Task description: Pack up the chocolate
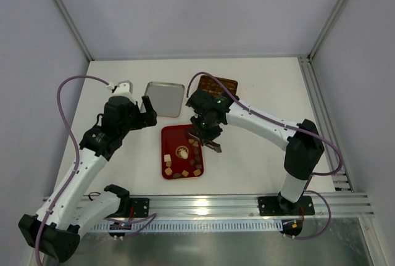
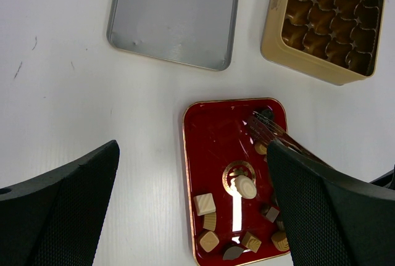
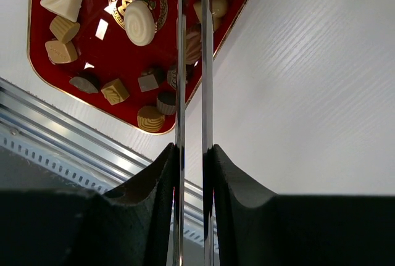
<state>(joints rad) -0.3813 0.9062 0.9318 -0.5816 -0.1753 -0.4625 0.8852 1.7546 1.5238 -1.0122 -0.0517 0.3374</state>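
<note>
R gripper [image 3: 193,150] was clamped on metal tongs [image 3: 181,93], blades nearly together over right edge of red tray [image 3: 117,56]; chocolate [image 3: 140,23] lay there, few pcs under blades, rest toward near edge; L gripper [image 2: 192,152] gaped empty off far-left corner, so R arm nearer.

Overhead and wrist views, common tray [image 1: 173,136]

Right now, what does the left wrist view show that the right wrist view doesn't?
Left wrist only: gold tin, silver lid, open left pincer. Right wrist only: aluminium rail, right pincer clamped on tongs. Both: red tray, chocolate pieces, whitish round piece, the tongs' blades.
</note>
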